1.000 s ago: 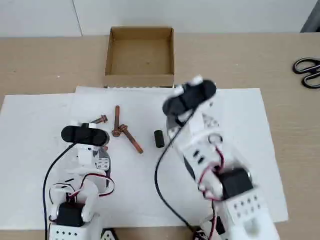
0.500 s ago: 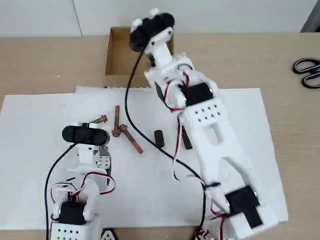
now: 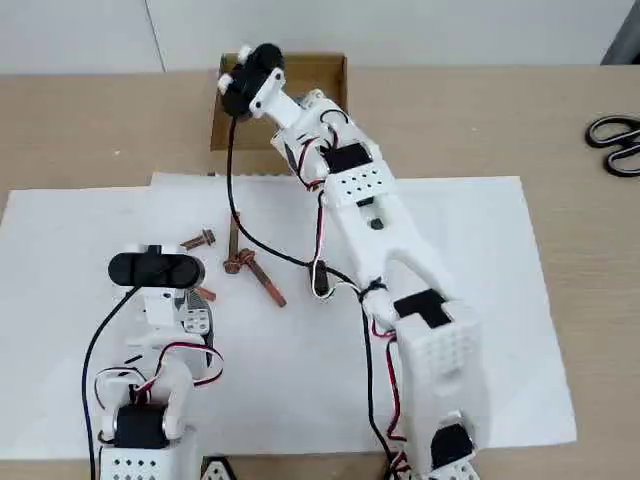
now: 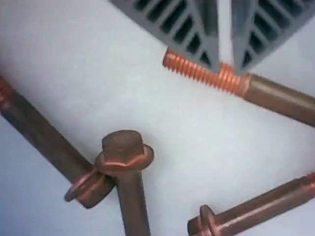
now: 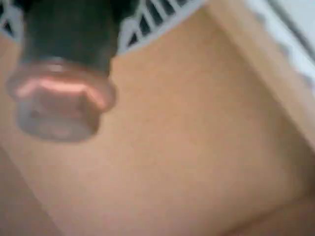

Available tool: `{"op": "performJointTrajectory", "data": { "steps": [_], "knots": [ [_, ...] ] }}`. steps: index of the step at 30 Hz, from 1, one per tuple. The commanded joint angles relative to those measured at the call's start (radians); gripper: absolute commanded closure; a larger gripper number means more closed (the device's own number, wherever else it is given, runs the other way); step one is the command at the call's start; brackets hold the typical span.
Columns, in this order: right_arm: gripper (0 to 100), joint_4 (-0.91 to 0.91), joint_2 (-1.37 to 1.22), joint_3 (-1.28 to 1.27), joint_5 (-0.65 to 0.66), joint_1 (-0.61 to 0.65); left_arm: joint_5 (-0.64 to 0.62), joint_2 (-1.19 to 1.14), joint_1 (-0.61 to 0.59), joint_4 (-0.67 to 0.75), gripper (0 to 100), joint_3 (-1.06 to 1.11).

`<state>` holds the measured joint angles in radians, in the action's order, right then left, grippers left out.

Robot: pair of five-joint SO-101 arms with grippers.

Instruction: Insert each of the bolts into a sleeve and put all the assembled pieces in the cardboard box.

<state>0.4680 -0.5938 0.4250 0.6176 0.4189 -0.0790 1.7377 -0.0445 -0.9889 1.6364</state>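
While the right tool (image 5: 74, 19) hangs over the cardboard box (image 3: 225, 150), it is clenched on a black sleeve (image 5: 69, 34) with a bolt (image 5: 59, 103) inside. I think it must let go next. The left tool (image 4: 225, 59) sits on a loose bolt (image 4: 275, 96) on the desk (image 3: 500, 110); I cannot tell if it grips.
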Motion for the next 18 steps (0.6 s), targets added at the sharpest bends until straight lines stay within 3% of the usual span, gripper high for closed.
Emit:
{"op": "performJointTrajectory", "data": {
  "steps": [1,6,11,18],
  "knots": [
    [99.3,-0.104,-0.050,0.112,0.084,-0.044,-0.003,0.009,-0.005,0.023,99,-0.005],
    [97.3,-0.104,-0.108,0.153,0.114,-0.054,-0.003,0.009,-0.005,0.023,99,-0.005],
    [84.8,0.007,-0.108,0.157,0.107,-0.048,-0.003,0.009,-0.005,0.023,99,-0.005],
    [84.8,0.059,-0.071,0.158,0.107,-0.050,-0.003,0.009,-0.005,0.023,99,-0.005]
  ]
}}
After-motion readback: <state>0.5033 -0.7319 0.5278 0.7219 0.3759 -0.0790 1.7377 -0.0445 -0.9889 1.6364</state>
